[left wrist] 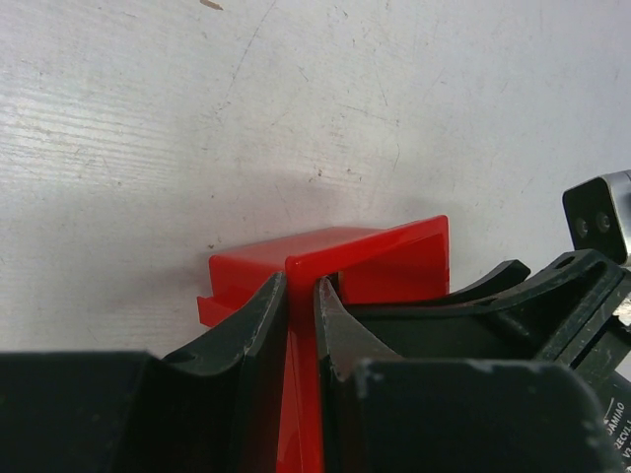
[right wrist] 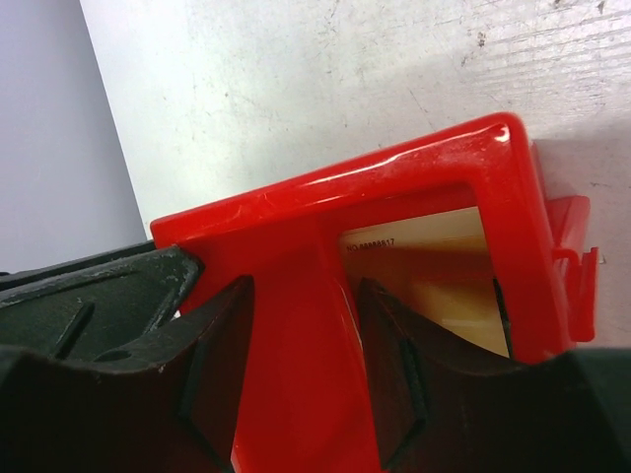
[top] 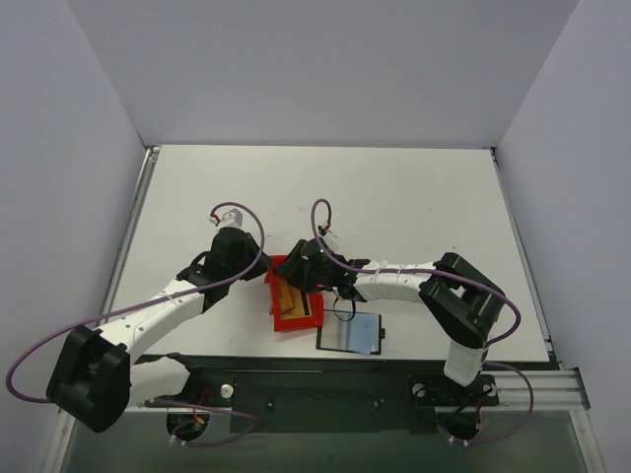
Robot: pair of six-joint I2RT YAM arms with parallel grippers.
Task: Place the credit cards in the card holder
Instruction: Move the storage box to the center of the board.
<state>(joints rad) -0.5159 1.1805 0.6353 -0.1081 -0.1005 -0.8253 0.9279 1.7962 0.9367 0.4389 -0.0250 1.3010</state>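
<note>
Gold-tan credit cards [top: 292, 296] lie in the red bin [top: 299, 323]; the right wrist view shows one card [right wrist: 434, 266] with small printed digits. The card holder [top: 350, 333] lies open, pale grey-blue side up, just right of the bin. My left gripper [top: 267, 262] is at the bin's left wall. In the left wrist view it [left wrist: 301, 286] is shut on that thin red wall [left wrist: 385, 251]. My right gripper [top: 317, 278] is at the bin's far end. Its jaws [right wrist: 301, 286] stand apart inside the bin, one finger over the red inner surface, one by the card.
The white table [top: 394, 197] is bounded by grey walls at the back and on both sides. The arms' black base rail [top: 325, 389] runs along the near edge, just below the card holder. Purple cables loop over both arms.
</note>
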